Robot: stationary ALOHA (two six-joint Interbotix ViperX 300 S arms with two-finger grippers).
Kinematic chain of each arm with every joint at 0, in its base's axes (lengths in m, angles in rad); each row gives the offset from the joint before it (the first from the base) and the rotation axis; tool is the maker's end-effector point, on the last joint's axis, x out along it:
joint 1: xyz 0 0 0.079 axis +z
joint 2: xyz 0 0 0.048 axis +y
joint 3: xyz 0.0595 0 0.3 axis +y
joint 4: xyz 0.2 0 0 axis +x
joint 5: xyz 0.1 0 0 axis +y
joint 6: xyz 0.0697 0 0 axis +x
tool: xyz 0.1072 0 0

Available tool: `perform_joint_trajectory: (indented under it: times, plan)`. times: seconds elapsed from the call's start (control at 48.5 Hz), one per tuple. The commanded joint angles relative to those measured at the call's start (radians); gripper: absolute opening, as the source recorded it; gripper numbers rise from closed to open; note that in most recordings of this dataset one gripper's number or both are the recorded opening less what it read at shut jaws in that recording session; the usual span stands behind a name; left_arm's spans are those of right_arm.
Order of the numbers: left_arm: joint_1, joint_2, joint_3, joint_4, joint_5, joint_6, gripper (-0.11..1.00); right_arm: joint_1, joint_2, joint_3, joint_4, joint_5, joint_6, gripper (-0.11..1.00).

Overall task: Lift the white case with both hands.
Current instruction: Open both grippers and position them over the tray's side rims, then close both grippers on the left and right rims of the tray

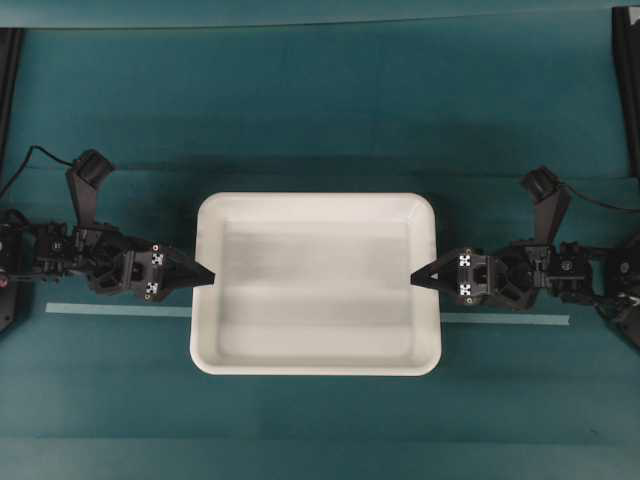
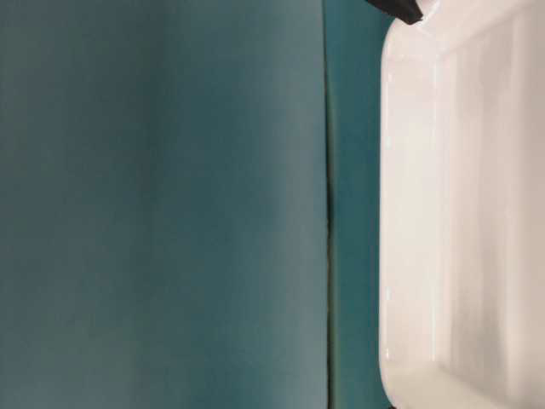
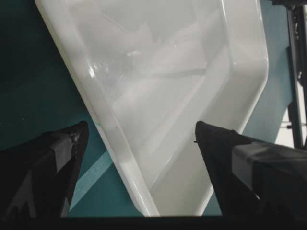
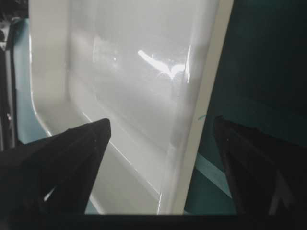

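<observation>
Across the near part of the green table (image 1: 320, 120), a pale tape strip (image 1: 505, 320) is seen passing under the white case (image 1: 316, 283). Its short rims are straddled by the left tool (image 1: 205, 275) and right tool (image 1: 420, 276), both spread apart, one finger inside and one outside.

A plain glossy white is seen on the case (image 1: 316, 206), its flat bottom shaded a slightly greyer tone in the overhead view and marked by bright glare in the wrist views. The table (image 1: 320, 110) is covered in deep teal, crossed by a thin pale mint tape strip (image 1: 118, 310) to the left and right of the case. The left gripper (image 1: 207, 276) and right gripper (image 1: 417, 276) are finished in black, each marked with small black-and-white checker squares.
</observation>
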Motion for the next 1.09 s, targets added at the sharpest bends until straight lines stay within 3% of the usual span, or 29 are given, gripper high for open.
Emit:
perform_joint_trajectory:
  times: [0.0,0.124,0.289,0.372,0.495,0.578,0.64,1.073]
  plan:
    - [-0.003,0.023,-0.011,0.003,-0.003,0.003,0.95,-0.003,0.025,-0.011,0.005,0.005,0.005,0.90]
    - [-0.003,0.020,-0.011,0.002,0.003,0.003,0.92,-0.015,0.023,-0.012,0.025,0.046,0.020,0.82]
    - [-0.003,0.017,-0.014,0.002,0.040,0.003,0.80,-0.025,0.023,-0.018,0.025,0.097,0.026,0.55]
    - [-0.003,0.015,-0.028,0.003,0.075,0.005,0.67,-0.032,0.023,-0.026,0.028,0.129,0.025,0.34]
    - [-0.003,0.015,-0.054,0.003,0.124,0.025,0.41,-0.041,0.023,-0.043,0.028,0.163,0.015,0.13]
    - [-0.002,0.017,-0.066,0.003,0.149,0.038,0.22,-0.041,0.023,-0.055,0.025,0.172,0.014,0.12]
    - [-0.002,0.017,-0.071,0.003,0.161,0.041,0.14,-0.041,0.023,-0.061,0.025,0.178,0.015,0.12]
    - [0.006,0.018,-0.071,0.003,0.183,0.037,0.13,-0.044,0.008,-0.077,0.026,0.238,0.028,0.12]
